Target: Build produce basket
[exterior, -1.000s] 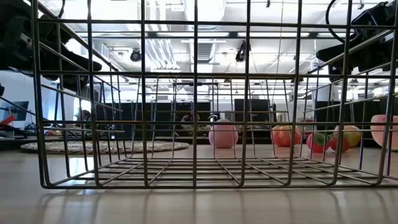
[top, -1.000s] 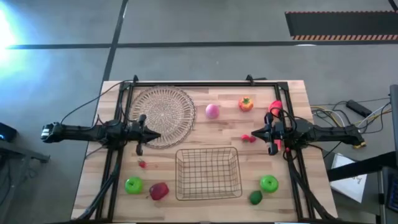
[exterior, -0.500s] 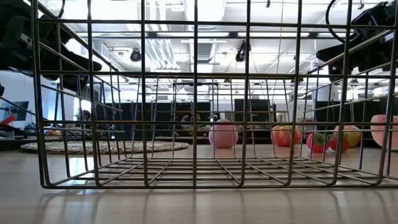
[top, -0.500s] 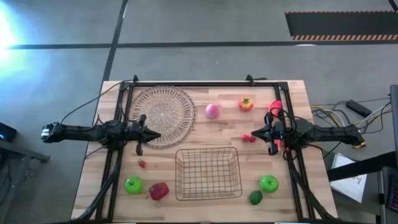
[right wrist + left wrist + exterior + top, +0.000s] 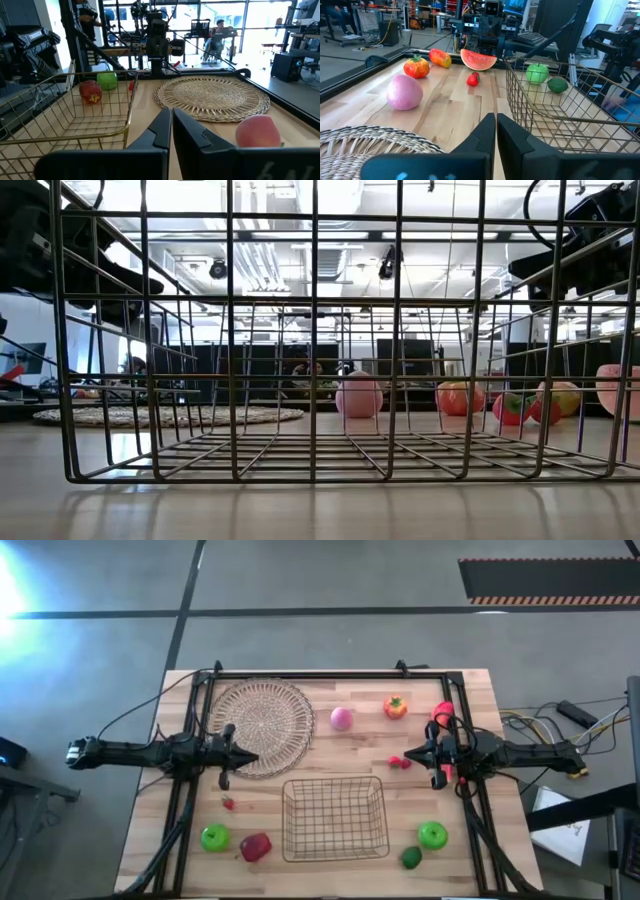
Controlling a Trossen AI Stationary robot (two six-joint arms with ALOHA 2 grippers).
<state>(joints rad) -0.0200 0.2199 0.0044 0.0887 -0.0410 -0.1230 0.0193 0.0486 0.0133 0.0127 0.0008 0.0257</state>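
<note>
The wire basket (image 5: 335, 818) stands empty on its base at the table's near middle, and it fills the low view (image 5: 315, 380). Produce lies loose on the table around it. A pink peach (image 5: 341, 718) and an orange tomato (image 5: 396, 707) lie at the far side, with a watermelon slice (image 5: 478, 58) at the middle right. A green apple (image 5: 214, 837) and a red apple (image 5: 255, 846) lie near left. Another green apple (image 5: 432, 834) and a dark green piece (image 5: 411, 858) lie near right. My left gripper (image 5: 252, 754) is shut and hovers level at the left. My right gripper (image 5: 408, 757) is shut and hovers at the right, beside small red berries (image 5: 400, 762).
A round woven mat (image 5: 262, 725) lies flat at the far left, partly under my left gripper. A single red berry (image 5: 229, 804) lies left of the basket. A black frame (image 5: 310, 673) runs along the table's far edge and sides. Cables (image 5: 545, 725) hang off the right.
</note>
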